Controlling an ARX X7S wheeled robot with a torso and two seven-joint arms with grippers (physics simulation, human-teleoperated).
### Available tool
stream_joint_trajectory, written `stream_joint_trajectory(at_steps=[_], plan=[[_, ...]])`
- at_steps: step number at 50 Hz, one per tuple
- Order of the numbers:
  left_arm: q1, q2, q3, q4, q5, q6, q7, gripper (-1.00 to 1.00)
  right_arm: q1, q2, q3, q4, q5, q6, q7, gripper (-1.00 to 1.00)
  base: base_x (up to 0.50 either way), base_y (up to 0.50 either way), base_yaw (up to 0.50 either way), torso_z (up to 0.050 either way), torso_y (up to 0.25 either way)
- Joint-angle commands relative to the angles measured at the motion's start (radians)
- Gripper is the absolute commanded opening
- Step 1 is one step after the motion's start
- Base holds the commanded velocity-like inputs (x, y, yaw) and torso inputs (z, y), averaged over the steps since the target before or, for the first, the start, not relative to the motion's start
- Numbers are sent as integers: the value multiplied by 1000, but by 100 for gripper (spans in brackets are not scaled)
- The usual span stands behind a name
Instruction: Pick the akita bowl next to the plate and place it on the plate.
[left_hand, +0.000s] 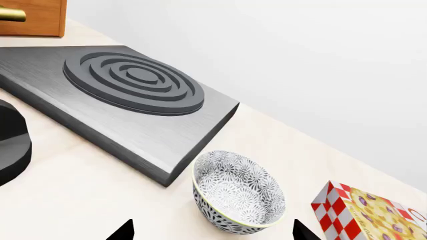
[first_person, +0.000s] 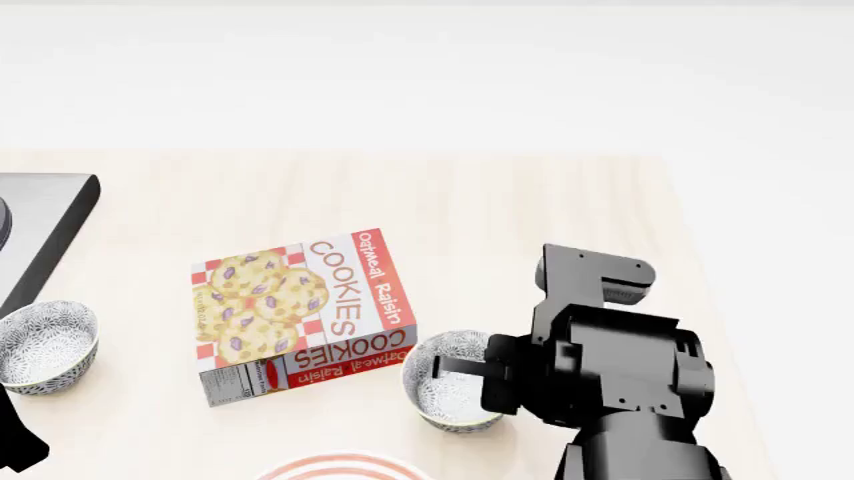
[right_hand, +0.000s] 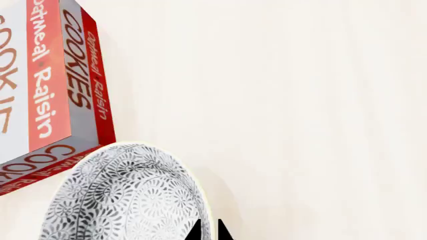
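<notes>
The akita bowl (first_person: 447, 388) stands on the table just beyond the plate (first_person: 344, 467), whose red-ringed rim barely shows at the head view's bottom edge. It touches the corner of the cookie box. My right gripper (right_hand: 208, 232) has its two tips close together astride the wall of this bowl (right_hand: 127, 195), one inside and one outside. In the head view the right arm (first_person: 607, 365) hides the fingers. A second identical bowl (first_person: 44, 345) sits far left, and my left gripper (left_hand: 213, 232) hangs open just short of it (left_hand: 237, 192).
A box of oatmeal raisin cookies (first_person: 300, 312) lies flat between the two bowls. A grey stove slab (left_hand: 127, 100) with a ringed burner lies beside the left bowl. A wooden cabinet (left_hand: 33, 17) stands beyond the slab, and a white wall runs behind the table.
</notes>
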Motion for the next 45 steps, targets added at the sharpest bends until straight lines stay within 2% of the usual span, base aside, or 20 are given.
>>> stream_joint_trajectory(at_steps=[1,15,19,24,45], plan=[[0,0,3,-7,-1,6,2,100,9,4,-19,0,4,-48,4,-100,0,0,0,0,0],[3,-5,4,8,-10,-5,-9,100,71,25,-16,-5,17,-151,-73,-100,0,0,0,0,0],[1,-5,5,-2,-9,2,-5,100,-37,13,-35,-375,15,57,-90,-100,0,0,0,0,0],[0,-6,7,-2,-9,2,-7,100,-92,7,-61,-608,20,195,-92,-100,0,0,0,0,0],[6,-11,10,12,-17,-3,-16,100,-123,27,-5,-1096,148,701,-83,-100,0,0,0,0,0]])
